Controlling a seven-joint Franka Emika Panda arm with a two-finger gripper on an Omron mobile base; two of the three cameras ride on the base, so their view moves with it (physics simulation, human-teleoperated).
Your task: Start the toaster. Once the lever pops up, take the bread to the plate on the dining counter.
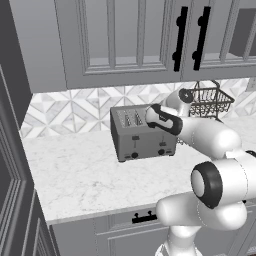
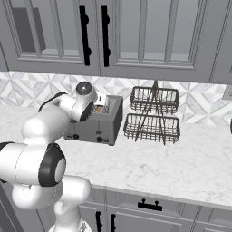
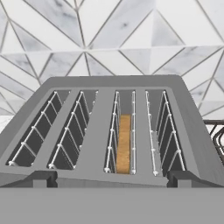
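The grey four-slot toaster stands on the marble worktop against the tiled wall. The bread, a tan slice seen edge-on, sits deep in the third slot from the left in the hand view. My gripper hovers open just above the toaster's front edge, a dark fingertip at each side and nothing between them. In the right base view the hand sits over the toaster's top. Black levers and knobs show on the toaster's front face. The plate and the dining counter are out of view.
A two-tier black wire basket rack stands just right of the toaster. Grey wall cabinets hang overhead. Open marble worktop spreads to the left and in front of the toaster.
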